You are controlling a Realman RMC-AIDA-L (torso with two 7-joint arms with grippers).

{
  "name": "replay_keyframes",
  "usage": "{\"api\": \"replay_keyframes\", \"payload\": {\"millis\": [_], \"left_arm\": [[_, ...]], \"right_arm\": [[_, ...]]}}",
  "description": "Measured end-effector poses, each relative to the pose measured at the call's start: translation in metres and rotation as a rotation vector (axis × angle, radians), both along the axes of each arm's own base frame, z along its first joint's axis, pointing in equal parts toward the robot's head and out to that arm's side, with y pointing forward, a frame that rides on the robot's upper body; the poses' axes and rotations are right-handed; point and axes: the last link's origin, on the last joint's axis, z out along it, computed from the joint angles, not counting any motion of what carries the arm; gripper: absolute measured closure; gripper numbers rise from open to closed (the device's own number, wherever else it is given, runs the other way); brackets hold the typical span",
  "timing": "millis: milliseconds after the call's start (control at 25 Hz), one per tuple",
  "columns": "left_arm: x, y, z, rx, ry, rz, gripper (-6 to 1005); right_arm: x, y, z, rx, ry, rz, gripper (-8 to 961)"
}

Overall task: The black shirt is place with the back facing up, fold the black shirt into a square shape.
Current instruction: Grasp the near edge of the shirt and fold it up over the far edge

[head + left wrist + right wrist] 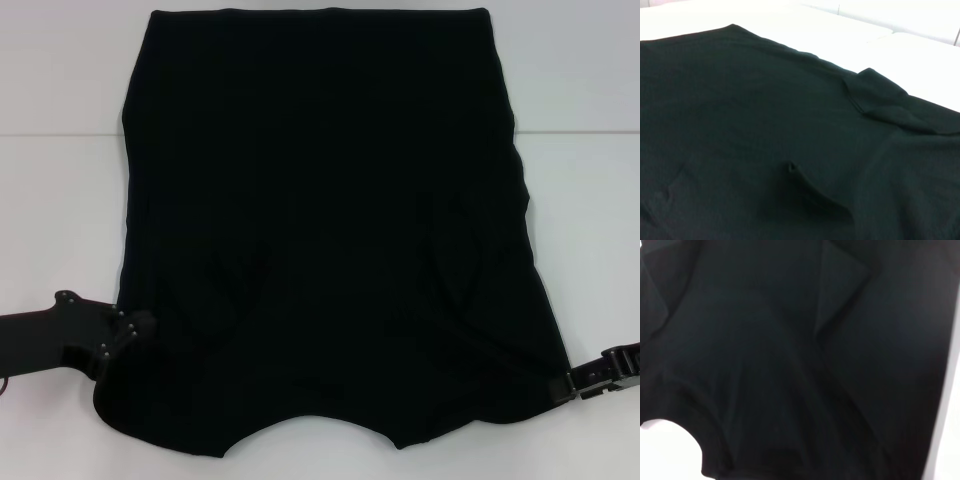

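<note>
The black shirt [320, 220] lies flat on the white table [60, 200], plain side up, with no lettering showing. Both sleeves are folded inward onto the body, and the neckline curve sits at the near edge. My left gripper [135, 328] is at the shirt's near left corner, touching its edge. My right gripper [570, 385] is at the near right corner, against the shirt's edge. The left wrist view shows the shirt [765, 125] with a folded sleeve flap. The right wrist view shows the shirt [790, 355] up close, with folds.
The white table [590, 200] extends on both sides of the shirt. A seam line in the surface [60, 134] runs across behind the shirt's middle.
</note>
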Motion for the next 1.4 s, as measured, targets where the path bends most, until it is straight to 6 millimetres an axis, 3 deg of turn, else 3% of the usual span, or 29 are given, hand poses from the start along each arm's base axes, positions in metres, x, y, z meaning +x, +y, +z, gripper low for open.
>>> {"api": "replay_keyframes", "payload": {"millis": [1040, 1280, 1400], "left_arm": [[-0.001, 0.001, 0.001, 0.005, 0.008, -0.004, 968], [-0.001, 0.001, 0.002, 0.008, 0.007, -0.002, 968], [-0.002, 0.001, 0.002, 0.009, 0.008, -0.001, 967]], "right_arm": [[-0.026, 0.014, -0.019, -0.04, -0.024, 0.051, 351], [-0.028, 0.016, -0.02, -0.033, -0.025, 0.052, 428], [-0.028, 0.016, -0.022, -0.035, -0.026, 0.053, 561]]}}
